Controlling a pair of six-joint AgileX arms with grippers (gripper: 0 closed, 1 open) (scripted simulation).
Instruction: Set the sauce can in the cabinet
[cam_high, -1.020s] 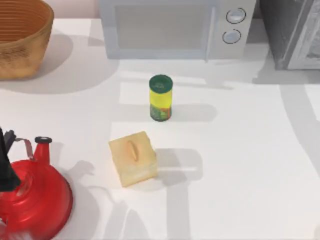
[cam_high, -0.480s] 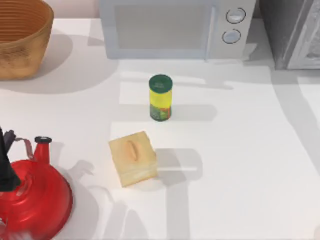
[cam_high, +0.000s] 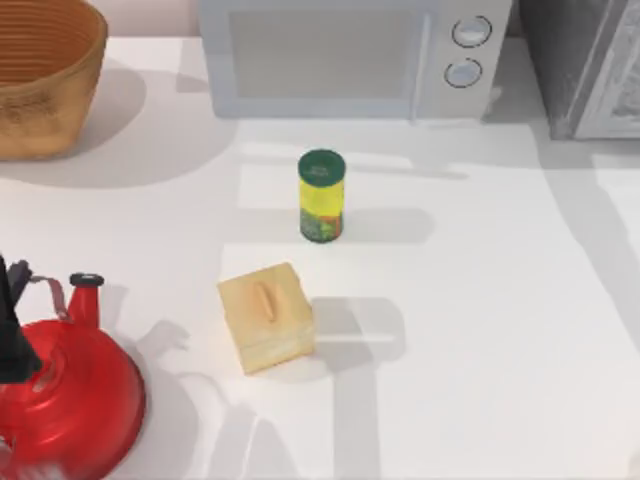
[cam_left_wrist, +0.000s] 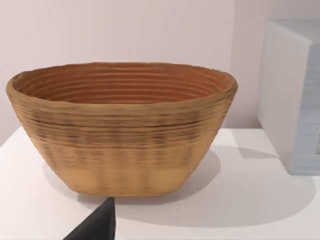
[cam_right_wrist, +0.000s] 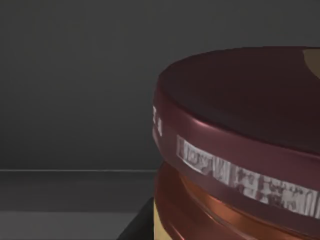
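The sauce can (cam_right_wrist: 240, 150), with its dark maroon top and orange side, looms very close in the right wrist view. Behind it are the dark grey inner walls and floor of the cabinet (cam_right_wrist: 75, 100). A dark edge (cam_right_wrist: 142, 225) shows beside the can's lower side; whether it belongs to my right gripper cannot be told. In the top view the cabinet (cam_high: 585, 65) stands at the back right corner, dark grey with a pale door panel. A black tip (cam_left_wrist: 97, 225) sits low in the left wrist view, facing the basket.
A woven basket (cam_high: 40, 75) stands at the back left and a light grey microwave (cam_high: 345, 55) at the back middle. A green-topped yellow can (cam_high: 321, 195) is mid-table, a tan block (cam_high: 266, 316) in front of it, and a red kettle (cam_high: 65, 395) at the front left.
The shadows on the table's right side near the cabinet have shifted slightly. The can, block, kettle and basket have stayed where they were.
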